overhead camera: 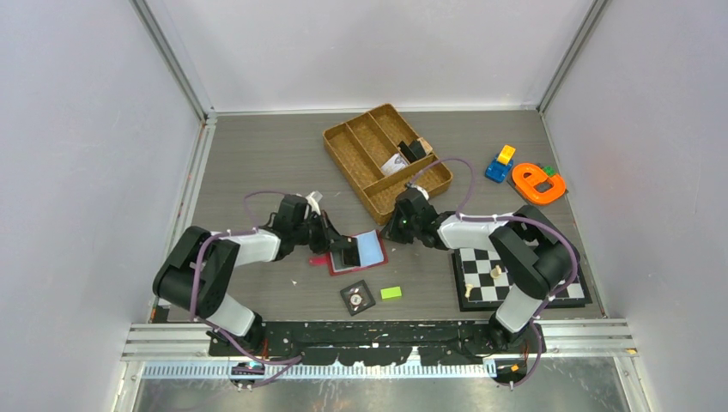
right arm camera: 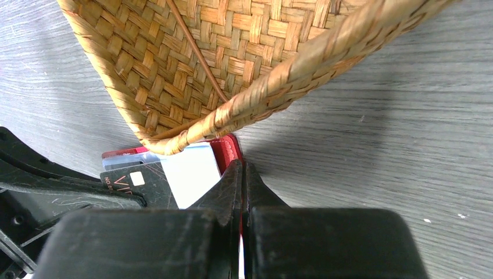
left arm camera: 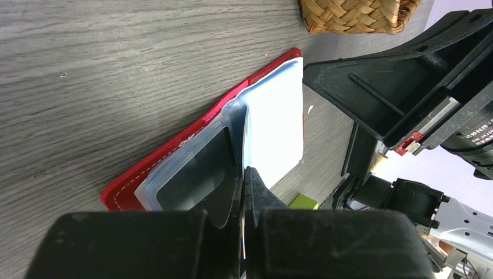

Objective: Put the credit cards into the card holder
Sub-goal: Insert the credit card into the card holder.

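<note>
The left gripper [left arm camera: 244, 174] is closed tight, its tips pinching an upright clear inner leaf of the card holder [left arm camera: 122, 192]. The right gripper [right arm camera: 241, 170] is closed just as tight on the holder's red corner, right under the rim of the woven tray [right arm camera: 232, 70]. The holder lies open on the table [overhead camera: 257, 163], just left of and below the centre of the top view. It has a red stitched cover and pale blue-grey pockets. A dark card [right arm camera: 136, 180] with a small pale chip sits in one pocket. A green block [overhead camera: 391, 293] lies nearby, toward the lower right.
</note>
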